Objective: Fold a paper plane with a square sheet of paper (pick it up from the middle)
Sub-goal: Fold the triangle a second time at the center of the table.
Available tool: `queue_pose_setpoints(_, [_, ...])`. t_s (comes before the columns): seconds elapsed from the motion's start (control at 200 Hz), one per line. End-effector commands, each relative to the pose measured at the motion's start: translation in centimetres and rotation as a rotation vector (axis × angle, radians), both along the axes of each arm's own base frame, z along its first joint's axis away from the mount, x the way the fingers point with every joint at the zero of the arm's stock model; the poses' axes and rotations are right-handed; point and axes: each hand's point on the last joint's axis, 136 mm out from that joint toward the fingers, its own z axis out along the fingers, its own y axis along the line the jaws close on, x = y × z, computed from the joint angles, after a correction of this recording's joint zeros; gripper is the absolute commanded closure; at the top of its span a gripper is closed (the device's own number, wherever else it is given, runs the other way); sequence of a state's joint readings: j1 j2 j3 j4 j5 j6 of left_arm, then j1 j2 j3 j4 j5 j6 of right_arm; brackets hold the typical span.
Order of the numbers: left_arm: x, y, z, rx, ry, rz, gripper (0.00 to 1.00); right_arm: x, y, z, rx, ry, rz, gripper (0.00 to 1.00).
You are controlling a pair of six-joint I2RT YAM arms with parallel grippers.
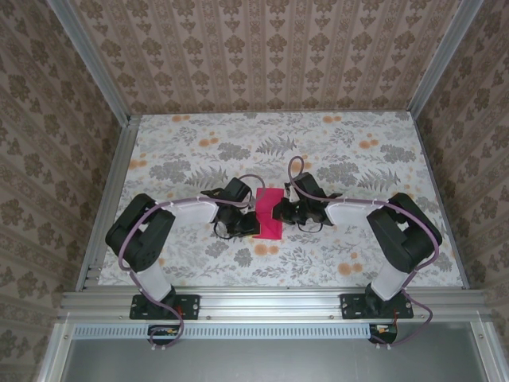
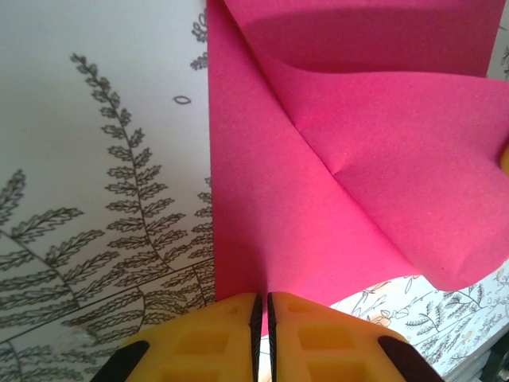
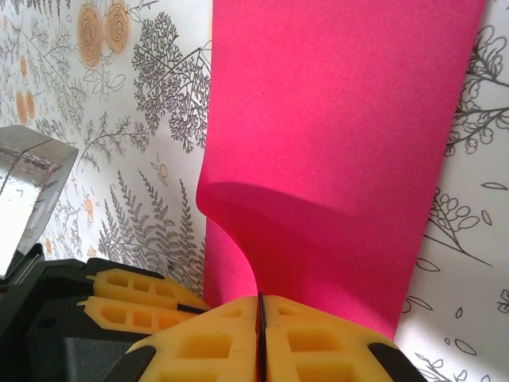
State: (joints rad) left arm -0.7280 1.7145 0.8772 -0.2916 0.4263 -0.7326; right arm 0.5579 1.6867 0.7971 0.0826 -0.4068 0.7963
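The sheet of paper (image 1: 269, 215) lies in the middle of the table (image 1: 191, 143), between the two arms. It is partly folded: one flap curls up and over the flat part, and a diagonal crease runs beneath it. I take it the sheet is held from both sides so that one arm anchors it while the other brings the flap across, which would stop the thin paper sliding on the patterned cloth.

The left gripper (image 2: 263, 306) has its yellow fingers almost together, with only a slit between them. The pink edge runs straight into that slit, so it is pinching the paper. The right gripper (image 3: 260, 306) is pressed tight on the opposite edge, where the sheet bulges upward just ahead of its fingertips. From overhead the wrists cover the contact points, so I cannot judge them from there.
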Motion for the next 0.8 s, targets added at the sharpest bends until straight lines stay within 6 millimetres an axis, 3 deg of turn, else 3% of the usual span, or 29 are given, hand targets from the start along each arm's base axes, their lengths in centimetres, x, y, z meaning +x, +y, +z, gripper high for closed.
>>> queue_pose_setpoints(0.0, [-0.8, 2.0, -1.0, 0.107, 0.016, -0.002, 0.86, 0.2, -0.4, 0.0, -0.034, -0.019, -0.014, 0.89])
queue_pose_setpoints(0.295, [-0.9, 2.1, -1.2, 0.122, 0.022, -0.012, 0.85, 0.9, -1.5, -1.0, -0.136, -0.044, 0.014, 0.89])
queue_pose_setpoints(0.795, [-1.0, 1.8, -1.1, 0.111, 0.028, -0.025, 0.86, 1.7, -1.7, -1.6, -0.175, -0.05, 0.044, 0.88])
